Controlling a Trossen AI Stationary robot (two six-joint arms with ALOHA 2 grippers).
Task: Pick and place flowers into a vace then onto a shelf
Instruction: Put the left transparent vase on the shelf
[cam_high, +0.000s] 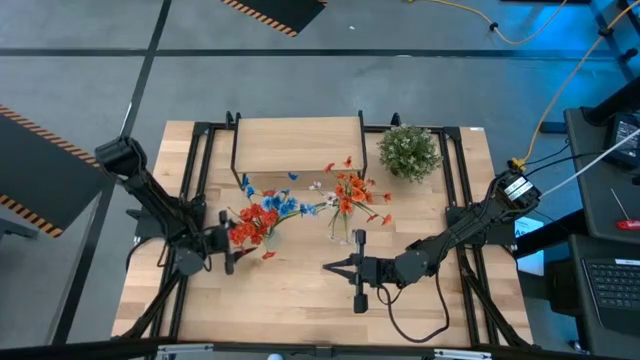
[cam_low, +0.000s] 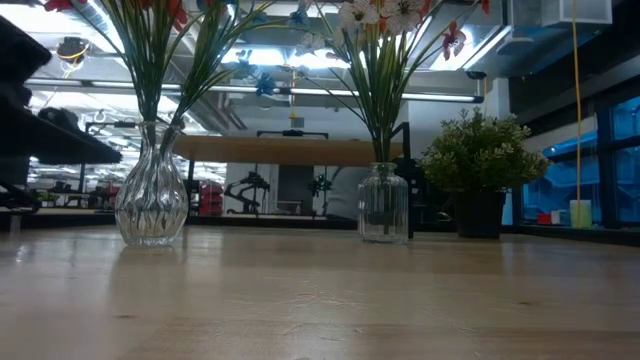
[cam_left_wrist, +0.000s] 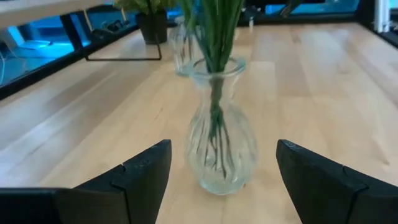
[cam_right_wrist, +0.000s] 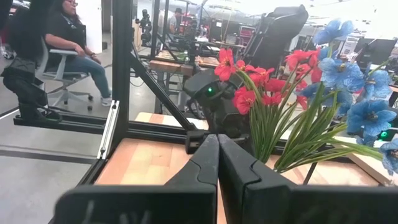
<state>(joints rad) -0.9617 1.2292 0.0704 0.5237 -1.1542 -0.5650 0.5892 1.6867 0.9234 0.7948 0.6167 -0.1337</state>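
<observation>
Two glass vases stand upright on the table. The ribbed vase (cam_left_wrist: 221, 149) (cam_low: 150, 195) holds red and blue flowers (cam_high: 262, 218). The narrower vase (cam_low: 384, 205) holds orange-red and white flowers (cam_high: 347, 195). My left gripper (cam_left_wrist: 224, 163) (cam_high: 230, 245) is open and level; its fingers are still short of the ribbed vase, which stands ahead between the open fingertips. My right gripper (cam_right_wrist: 217, 155) (cam_high: 328, 267) is shut, points toward the table's left and sits near the middle of the table, touching nothing. The shelf (cam_high: 297, 145) stands at the far edge.
A bushy green potted plant (cam_high: 408, 152) (cam_low: 483, 160) stands on the table at the shelf's right end. Black frame rails (cam_high: 190, 170) run along both table sides. Bare tabletop (cam_high: 290, 300) lies toward the near edge. A person sits on a chair (cam_right_wrist: 56, 50) beyond the table.
</observation>
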